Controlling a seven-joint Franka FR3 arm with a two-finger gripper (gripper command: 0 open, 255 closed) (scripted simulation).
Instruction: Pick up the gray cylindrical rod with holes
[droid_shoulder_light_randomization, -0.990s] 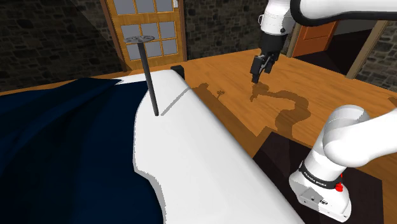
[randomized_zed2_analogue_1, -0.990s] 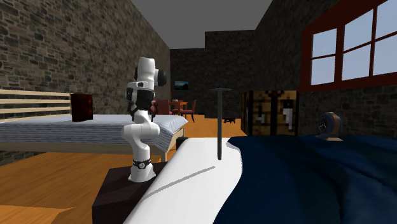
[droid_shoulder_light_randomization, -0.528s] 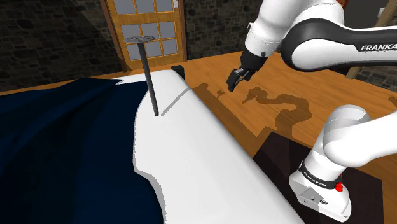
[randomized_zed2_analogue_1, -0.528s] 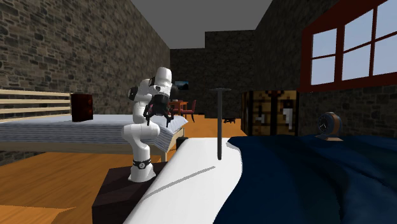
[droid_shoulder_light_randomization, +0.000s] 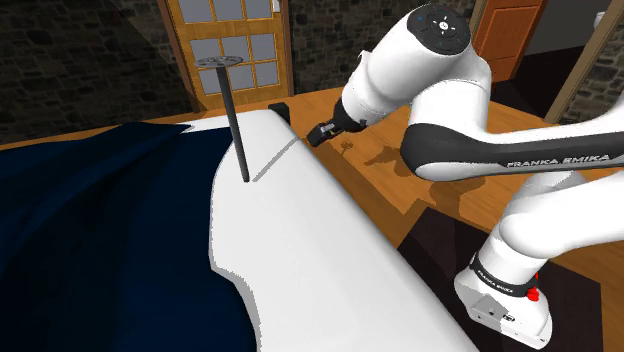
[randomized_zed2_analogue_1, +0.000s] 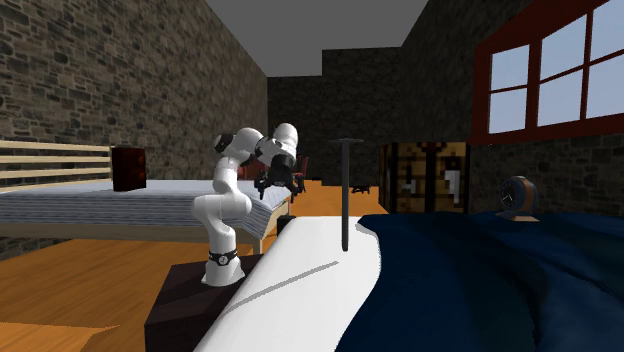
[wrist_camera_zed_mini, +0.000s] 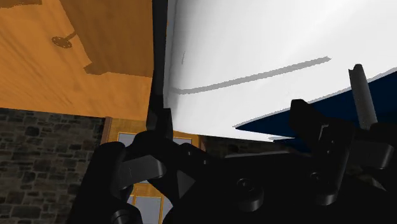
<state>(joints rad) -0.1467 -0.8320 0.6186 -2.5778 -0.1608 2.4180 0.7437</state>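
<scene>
Claw (droid_shoulder_light_randomization: 322, 133) released: we see its fingers (wrist_camera_zed_mini: 159, 121) standing apart with nothing between them. It hangs over the wooden floor (droid_shoulder_light_randomization: 370, 185), just beside the bed (droid_shoulder_light_randomization: 300, 260) edge. The dark grey rod (droid_shoulder_light_randomization: 235, 125), disc-topped, stands upright on the bed's white sheet, near the claw but apart from it. In the wrist view it shows just outside one finger.
</scene>
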